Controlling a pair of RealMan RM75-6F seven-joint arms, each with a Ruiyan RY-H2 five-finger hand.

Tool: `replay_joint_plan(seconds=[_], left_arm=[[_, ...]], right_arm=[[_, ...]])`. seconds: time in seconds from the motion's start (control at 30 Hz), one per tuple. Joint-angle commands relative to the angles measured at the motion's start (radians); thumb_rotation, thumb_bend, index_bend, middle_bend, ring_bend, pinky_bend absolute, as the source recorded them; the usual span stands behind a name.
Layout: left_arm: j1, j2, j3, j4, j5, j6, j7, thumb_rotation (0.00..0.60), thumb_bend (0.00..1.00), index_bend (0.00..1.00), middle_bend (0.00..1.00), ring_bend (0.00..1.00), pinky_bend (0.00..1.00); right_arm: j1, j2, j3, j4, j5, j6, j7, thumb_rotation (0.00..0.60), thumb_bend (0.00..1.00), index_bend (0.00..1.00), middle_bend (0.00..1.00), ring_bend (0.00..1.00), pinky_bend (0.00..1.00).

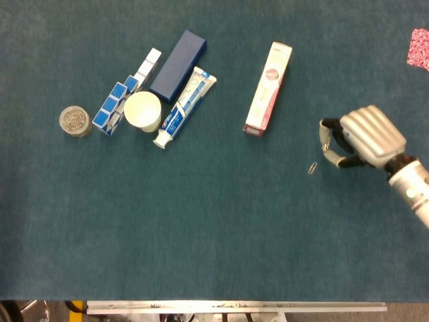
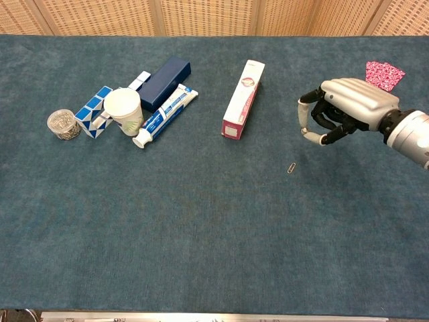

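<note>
So the whole thing sits on a big dark teal table, and the only arm showing is the right one, coming in from the right edge. Its right hand hangs over the cloth with the fingers curled loosely inward, tips together, so it's holding a small shiny thing between them. Nearest to it is the paper clip, lying flat on the cloth just below and left of the fingertips, not touching them. Going down in size from there: a long pink and white toothpaste box lies near the middle, well left of the hand. Further left there's a dark blue box, a blue and white toothpaste tube right against it, and a blue and white snake puzzle. A white paper cup stands between the tube and the puzzle. A small round jar of clips sits leftmost. A pink patterned scrap pokes in at the right edge.
</note>
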Motion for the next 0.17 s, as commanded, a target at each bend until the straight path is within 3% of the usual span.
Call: replay_joint_plan(seconds=[0.03, 0.17], left_arm=[[-0.001, -0.001, 0.001, -0.003, 0.000, -0.002, 0.004, 0.600, 0.20, 0.00, 0.00, 0.00, 0.02], [0.002, -0.002, 0.003, -0.006, 0.001, 0.001, 0.004, 0.600, 0.20, 0.00, 0.00, 0.00, 0.03]], right_arm=[[-0.010, 0.010, -0.020, -0.012, -0.026, 0.001, 0.022, 0.600, 0.38, 0.71, 0.90, 0.90, 1.00], [-0.018, 0.005, -0.037, -0.010, -0.047, 0.003, 0.034, 0.600, 0.38, 0.71, 0.90, 0.90, 1.00]])
